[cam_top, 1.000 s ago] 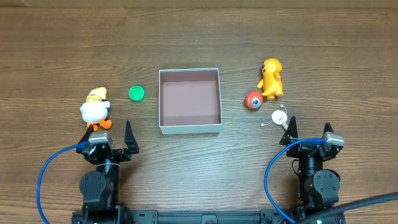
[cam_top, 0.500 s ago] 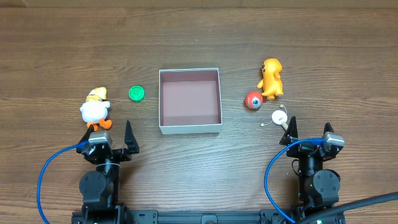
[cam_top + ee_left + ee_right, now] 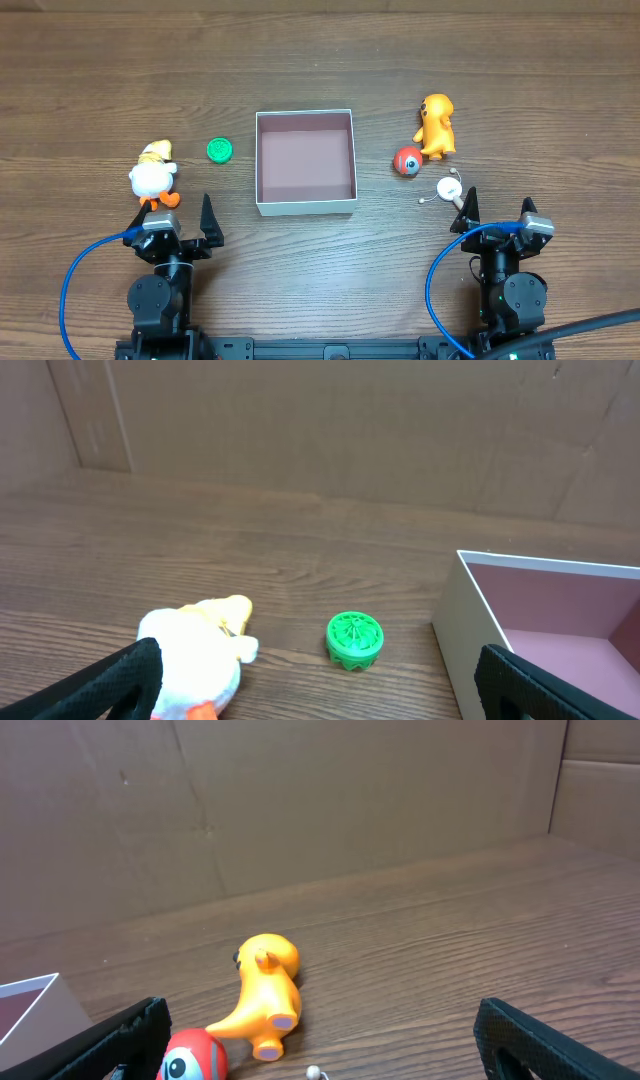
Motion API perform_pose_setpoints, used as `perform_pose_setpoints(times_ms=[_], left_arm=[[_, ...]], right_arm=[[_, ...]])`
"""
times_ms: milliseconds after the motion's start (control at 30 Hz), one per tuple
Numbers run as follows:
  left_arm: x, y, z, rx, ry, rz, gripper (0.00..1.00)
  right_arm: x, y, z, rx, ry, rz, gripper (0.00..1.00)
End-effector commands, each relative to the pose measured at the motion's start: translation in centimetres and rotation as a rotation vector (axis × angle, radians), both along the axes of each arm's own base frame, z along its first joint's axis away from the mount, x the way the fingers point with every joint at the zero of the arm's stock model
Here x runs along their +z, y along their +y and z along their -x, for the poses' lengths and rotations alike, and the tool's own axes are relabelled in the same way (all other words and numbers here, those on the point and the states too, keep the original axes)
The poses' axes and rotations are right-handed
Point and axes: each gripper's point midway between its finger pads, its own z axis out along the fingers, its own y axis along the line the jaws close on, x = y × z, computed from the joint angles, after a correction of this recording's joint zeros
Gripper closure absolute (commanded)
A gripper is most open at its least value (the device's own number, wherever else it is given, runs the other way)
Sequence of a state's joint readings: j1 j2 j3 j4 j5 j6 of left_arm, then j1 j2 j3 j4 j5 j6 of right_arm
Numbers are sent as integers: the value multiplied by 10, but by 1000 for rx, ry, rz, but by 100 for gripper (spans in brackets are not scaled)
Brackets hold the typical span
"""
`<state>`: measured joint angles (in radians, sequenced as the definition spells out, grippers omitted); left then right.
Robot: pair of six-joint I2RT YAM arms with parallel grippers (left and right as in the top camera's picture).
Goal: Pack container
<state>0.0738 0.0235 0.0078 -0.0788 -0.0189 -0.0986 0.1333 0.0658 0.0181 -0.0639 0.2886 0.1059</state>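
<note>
Left tool [image 3: 176, 222] wide, near white duck [image 3: 152, 178]; right tool [image 3: 497, 222] wide; container [image 3: 306, 208] between, well apart.

Ahead and to the right of the left jaws, the container [image 3: 460, 630] runs off the right and bottom edges of the left wrist view. The duck toy [image 3: 190, 660] just ahead loses its lower body there too. Near the right jaws, the red ball [image 3: 195, 1062] is cut off below, and a white speck [image 3: 314, 1072] is too small to name.

container [image 3: 306, 207] mid-table | left gripper [image 3: 172, 213] spread wide | right gripper [image 3: 497, 212] spread wide
</note>
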Motion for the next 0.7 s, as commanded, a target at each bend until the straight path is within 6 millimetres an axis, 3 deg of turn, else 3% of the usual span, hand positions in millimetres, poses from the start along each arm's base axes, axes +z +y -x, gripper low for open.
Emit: perform_pose_setpoints(times_ms=[0, 67, 267, 467, 567, 667], left_arm=[[2, -2, 0, -10, -12, 10, 0], [2, -2, 0, -11, -12, 10, 0], [2, -2, 0, -11, -12, 10, 0], [2, -2, 0, -10, -12, 10, 0], [2, -2, 0, -10, -12, 10, 0], [2, -2, 0, -11, -12, 10, 0]], right_arm=[[-2, 0, 0, -4, -3, -10, 0], [-2, 4, -1, 20, -4, -12, 0], [-3, 88, 11, 517, 6, -39, 0], [2, 86, 10, 504, -12, -37, 0], [24, 76, 7, 444, -78, -178, 0], [54, 64, 8, 382, -143, -170, 0]])
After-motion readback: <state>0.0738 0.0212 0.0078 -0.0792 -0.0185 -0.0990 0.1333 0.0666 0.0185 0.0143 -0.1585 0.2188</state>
